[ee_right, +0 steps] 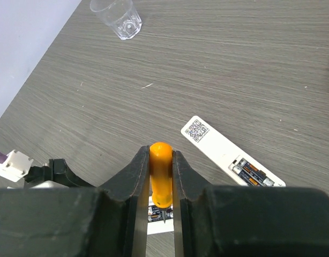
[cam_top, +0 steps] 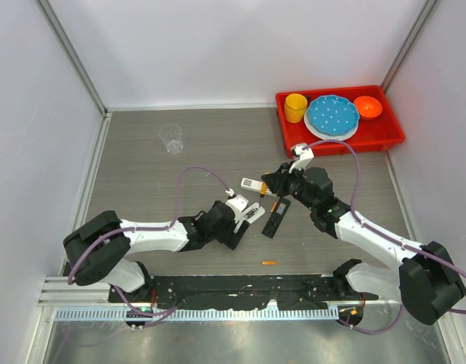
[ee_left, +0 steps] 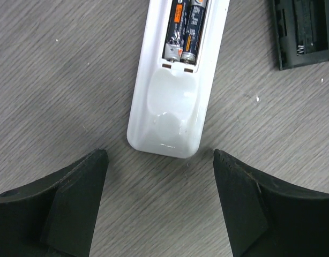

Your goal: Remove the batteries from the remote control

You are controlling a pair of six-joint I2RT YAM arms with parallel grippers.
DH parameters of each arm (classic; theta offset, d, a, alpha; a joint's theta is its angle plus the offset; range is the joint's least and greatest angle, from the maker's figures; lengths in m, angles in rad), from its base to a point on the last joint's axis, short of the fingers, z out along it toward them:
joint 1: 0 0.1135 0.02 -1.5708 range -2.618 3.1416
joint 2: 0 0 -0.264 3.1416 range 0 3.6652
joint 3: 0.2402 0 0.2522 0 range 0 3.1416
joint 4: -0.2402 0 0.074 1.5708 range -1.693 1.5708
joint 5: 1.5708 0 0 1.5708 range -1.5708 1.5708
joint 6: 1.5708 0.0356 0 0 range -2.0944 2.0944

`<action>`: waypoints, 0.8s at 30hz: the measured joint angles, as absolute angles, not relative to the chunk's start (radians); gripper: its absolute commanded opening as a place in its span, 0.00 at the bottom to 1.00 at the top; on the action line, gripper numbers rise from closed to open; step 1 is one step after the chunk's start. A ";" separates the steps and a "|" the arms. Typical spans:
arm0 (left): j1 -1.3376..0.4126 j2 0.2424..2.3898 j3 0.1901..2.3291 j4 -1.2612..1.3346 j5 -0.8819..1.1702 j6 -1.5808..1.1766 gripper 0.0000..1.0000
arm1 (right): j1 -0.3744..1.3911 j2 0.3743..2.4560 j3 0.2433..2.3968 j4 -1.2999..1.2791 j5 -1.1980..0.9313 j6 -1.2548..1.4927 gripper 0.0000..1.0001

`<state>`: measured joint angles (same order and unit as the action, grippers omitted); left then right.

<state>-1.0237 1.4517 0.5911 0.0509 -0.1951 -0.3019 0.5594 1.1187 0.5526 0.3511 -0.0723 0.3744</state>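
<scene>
- Right gripper (ee_right: 161,158) fingers are clamping the orange-handled pointed tool (ee_right: 161,184), which is pointing tip-down over a battery compartment.
- Left gripper (ee_left: 159,154) fingers are standing wide apart just short of the white remote (ee_left: 172,101), not touching it.
- Batteries (ee_left: 184,32) are sitting in its open compartment.
- One orange battery (cam_top: 269,262) is lying loose on the table (cam_top: 142,189).

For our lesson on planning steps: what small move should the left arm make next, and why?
Probably ease forward and close on the near end of the white remote to steady it. The left jaws stand open just short of that end, two batteries sit in its open compartment, and the right jaws grip the orange tool.
</scene>
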 measured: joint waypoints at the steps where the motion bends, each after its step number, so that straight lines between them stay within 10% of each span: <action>1: -1.024 1.458 0.591 0.064 -0.201 -0.302 0.80 | 0.551 1.119 0.545 0.358 -0.077 0.377 0.01; 13: -1.021 1.499 0.569 0.196 -0.217 -0.274 0.47 | 0.521 1.125 0.517 0.442 -0.145 0.406 0.01; 24: -1.021 1.502 0.566 0.213 -0.198 -0.260 0.40 | 0.521 1.236 0.516 0.486 -0.163 0.400 0.01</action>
<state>-1.0206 1.5021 0.5659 0.2131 -0.1982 -0.2596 0.5213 1.2362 0.5163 0.4858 -0.1631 0.3996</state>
